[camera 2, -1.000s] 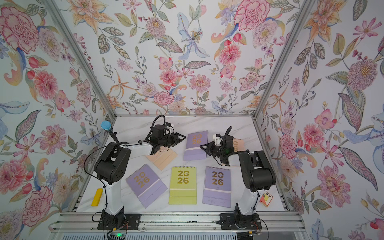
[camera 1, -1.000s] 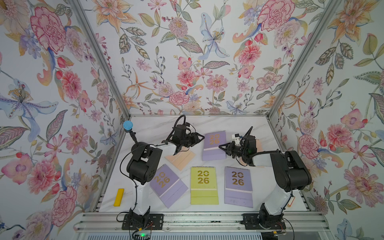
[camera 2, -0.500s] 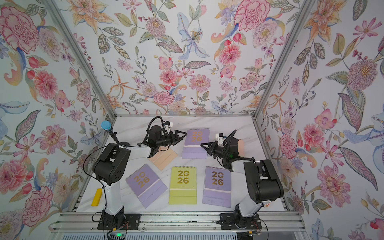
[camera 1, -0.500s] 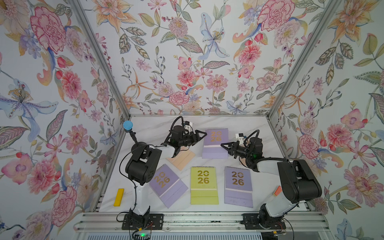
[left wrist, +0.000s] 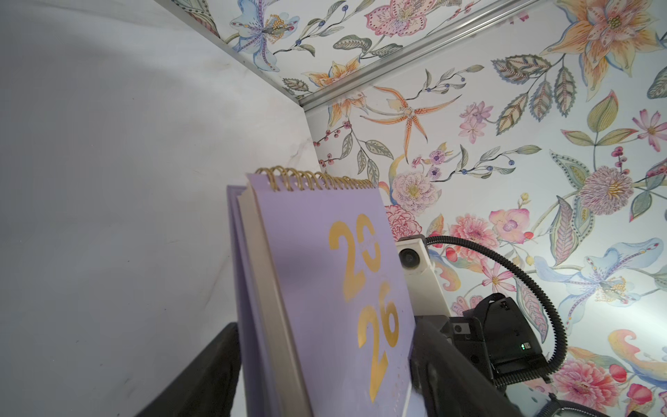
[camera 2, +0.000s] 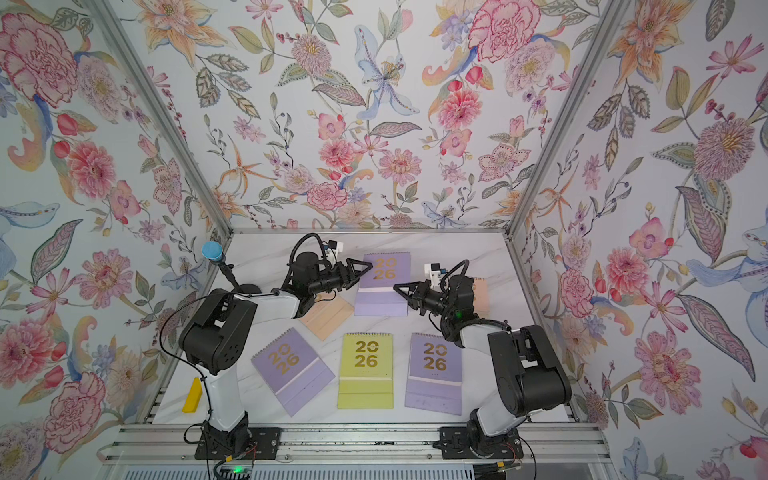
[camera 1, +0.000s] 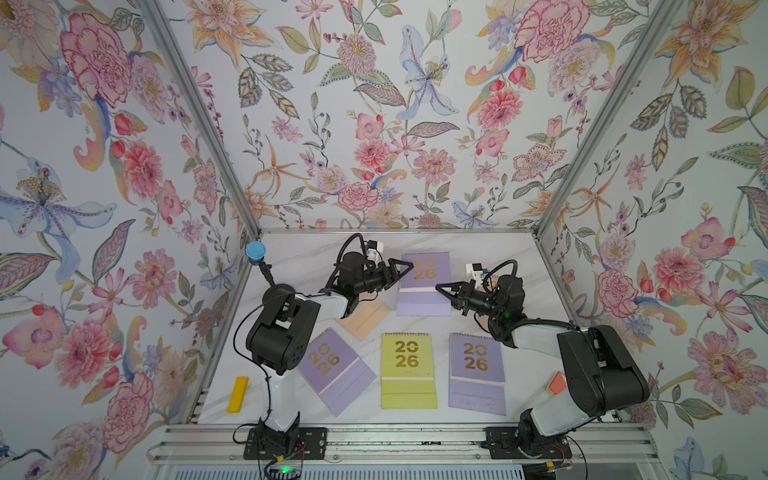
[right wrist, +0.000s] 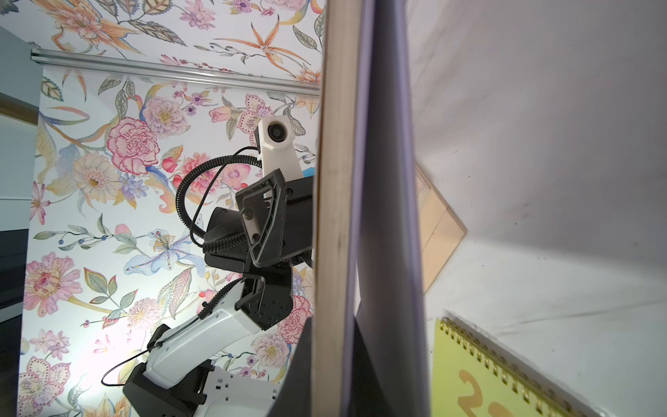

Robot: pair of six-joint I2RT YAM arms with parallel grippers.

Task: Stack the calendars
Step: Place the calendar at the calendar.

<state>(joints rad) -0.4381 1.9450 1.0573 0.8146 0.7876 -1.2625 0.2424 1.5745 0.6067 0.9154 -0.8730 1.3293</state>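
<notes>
Lilac calendar [camera 1: 424, 297] between the pincers: right pincer [camera 1: 439, 287] clamps one edge; left pincer [camera 1: 406, 268] straddles the opposite edge, grip or gap we cannot tell.

White marble table [camera 1: 490, 249]: calendars [camera 1: 407, 370], yellow bar [camera 1: 238, 394], orange-red box [camera 1: 557, 383].

Right end effector [right wrist: 330, 364] pinches an edge-on lilac calendar [right wrist: 386, 180]; peach calendar [right wrist: 438, 231] and yellow-green calendar [right wrist: 476, 375] lie beyond.

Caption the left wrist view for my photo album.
Lilac 2026 calendar framed between the left gripper's black fingers, floral walls behind.
</notes>
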